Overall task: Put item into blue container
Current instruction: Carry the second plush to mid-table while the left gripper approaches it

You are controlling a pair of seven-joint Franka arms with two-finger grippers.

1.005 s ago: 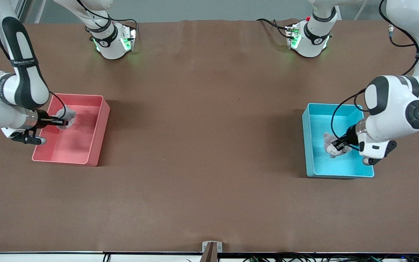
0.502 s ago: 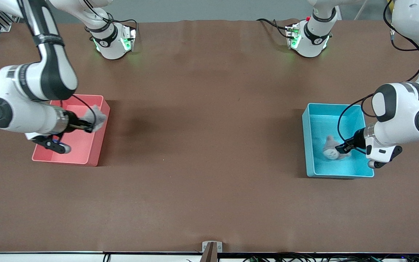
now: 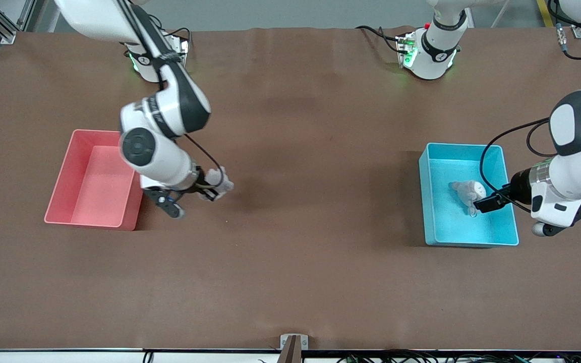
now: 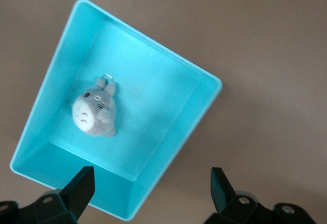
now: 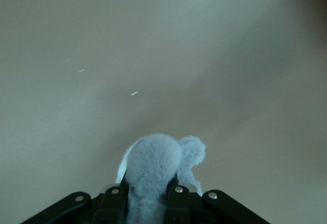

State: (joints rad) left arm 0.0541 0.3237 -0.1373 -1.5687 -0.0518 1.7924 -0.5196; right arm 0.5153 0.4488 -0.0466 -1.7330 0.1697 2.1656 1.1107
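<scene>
The blue container (image 3: 449, 227) stands toward the left arm's end of the table. A small grey plush item (image 3: 467, 191) lies loose on its floor. My left gripper (image 3: 486, 203) hangs open over the container's edge and touches nothing. The left wrist view shows the plush (image 4: 94, 113) in the container (image 4: 153, 106) from above, with my left gripper (image 4: 150, 193) spread wide. My right gripper (image 3: 210, 190) is shut on another grey plush item (image 3: 221, 181) over bare table beside the pink bin. In the right wrist view that plush (image 5: 153, 165) fills the right gripper (image 5: 148, 196).
A pink bin (image 3: 94, 184) of the same shape stands toward the right arm's end of the table, with nothing in it. Brown table cover (image 3: 310, 166) stretches between the two bins. A small bracket (image 3: 293, 343) sits at the table's front edge.
My left gripper opened, let its plush fall into the blue container and drew back. My right arm lifted its plush out of the pink bin and swung it toward the table's middle.
</scene>
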